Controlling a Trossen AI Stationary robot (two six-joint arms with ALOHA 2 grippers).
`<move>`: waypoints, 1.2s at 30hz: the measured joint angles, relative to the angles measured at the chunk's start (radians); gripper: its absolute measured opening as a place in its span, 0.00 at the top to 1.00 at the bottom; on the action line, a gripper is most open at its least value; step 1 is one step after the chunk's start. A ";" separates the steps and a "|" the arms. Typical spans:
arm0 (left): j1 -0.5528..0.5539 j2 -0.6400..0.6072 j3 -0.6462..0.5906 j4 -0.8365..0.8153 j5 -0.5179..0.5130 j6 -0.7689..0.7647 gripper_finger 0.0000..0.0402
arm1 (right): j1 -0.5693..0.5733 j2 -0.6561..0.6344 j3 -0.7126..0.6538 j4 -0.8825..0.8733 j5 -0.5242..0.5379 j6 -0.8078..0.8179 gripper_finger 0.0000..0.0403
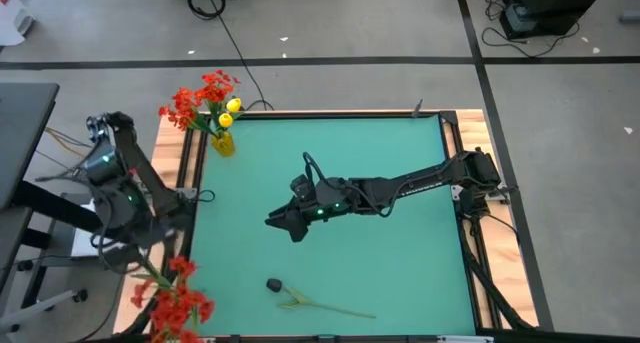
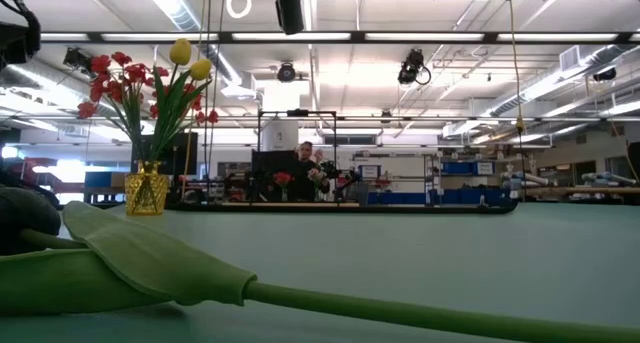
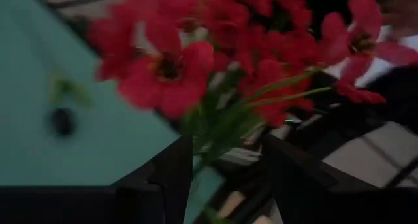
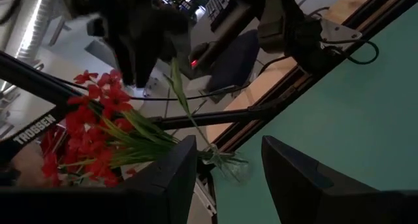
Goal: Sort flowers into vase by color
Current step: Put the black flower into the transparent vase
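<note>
Our left gripper [image 3: 222, 165] is hanging just off the tabletop's left edge near the front corner, its fingers partly open around the thin green stems of a red flower spray [image 1: 178, 301], which is standing at the table's front left corner. Whether the fingers are truly pinching the stems we cannot tell. Our right gripper [image 1: 285, 221] is waiting over the middle of the green tabletop [image 1: 400, 273], jaws apart and holding nothing. The small yellow vase [image 1: 223, 143] is standing at the far left corner, already carrying red blossoms and yellow tulips. One stem with a dark head [image 1: 300, 298] is lying flat near the front edge. We are judging these flowers light, springy and top-heavy, so we are favouring a grip low on the stems, never the soft blossoms.
</note>
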 joint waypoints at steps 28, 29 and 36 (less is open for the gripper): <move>0.079 0.036 0.246 -0.589 -0.678 -0.436 0.53 | 0.197 0.008 0.000 -0.525 -0.063 -0.291 0.55; 0.079 0.040 0.246 -0.588 -0.715 -0.458 0.53 | 0.214 0.008 0.000 -0.542 -0.052 -0.303 0.55; 0.080 0.056 0.246 -0.579 -0.898 -0.655 0.53 | 0.313 0.033 -0.028 -0.564 0.029 -0.350 0.55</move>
